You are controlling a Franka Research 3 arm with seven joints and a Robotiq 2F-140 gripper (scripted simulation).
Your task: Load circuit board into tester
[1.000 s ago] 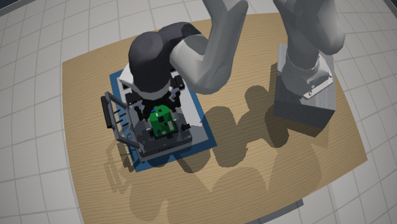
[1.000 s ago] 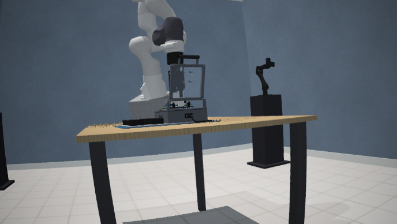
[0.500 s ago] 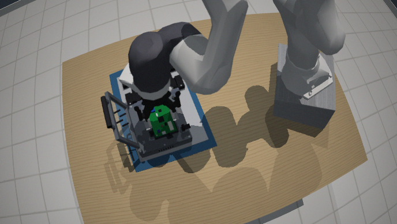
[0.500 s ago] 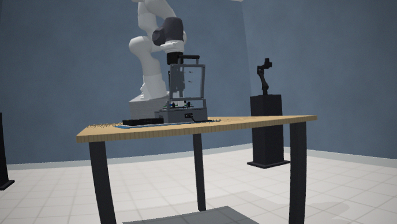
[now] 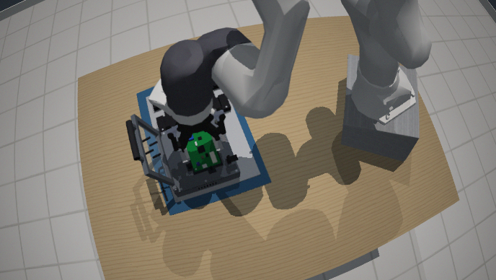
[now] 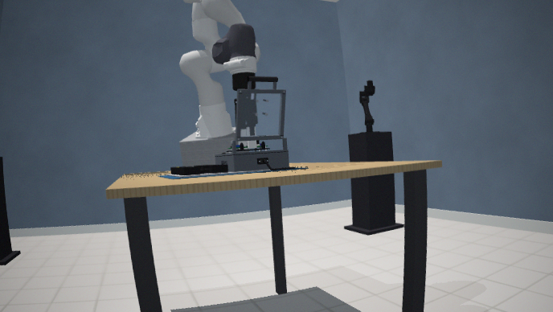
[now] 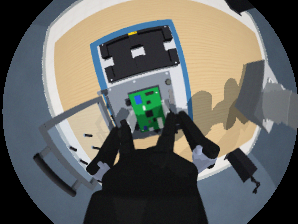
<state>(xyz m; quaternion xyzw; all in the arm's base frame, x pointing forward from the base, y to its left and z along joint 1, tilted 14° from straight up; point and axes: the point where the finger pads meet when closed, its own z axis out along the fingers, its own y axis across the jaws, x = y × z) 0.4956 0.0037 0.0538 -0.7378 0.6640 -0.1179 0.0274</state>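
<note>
The green board sits at the tester, between the robot's fingers, with the lid up.
From where I stand, the gripper (image 5: 202,151) (image 6: 251,141) (image 7: 148,111) points down with its fingers about halfway apart, one on either side of the circuit board (image 5: 203,153) (image 6: 265,149) (image 7: 146,107); whether they pinch it I can't tell. The board lies component side up over the tester (image 5: 209,183) (image 6: 245,162) (image 7: 120,87), but I can't see if the pins are through its holes. The lid (image 5: 142,148) (image 6: 263,92) (image 7: 70,113) stands upright. The tester and the black tray (image 5: 223,102) (image 6: 198,170) (image 7: 135,52) share a blue-edged mat (image 5: 264,177) (image 6: 167,173) (image 7: 185,75), nearer the worktop (image 5: 108,94) (image 6: 362,168) (image 7: 215,55) edge opposite the arm's grey block (image 5: 378,144) (image 6: 193,150) (image 7: 250,87).
</note>
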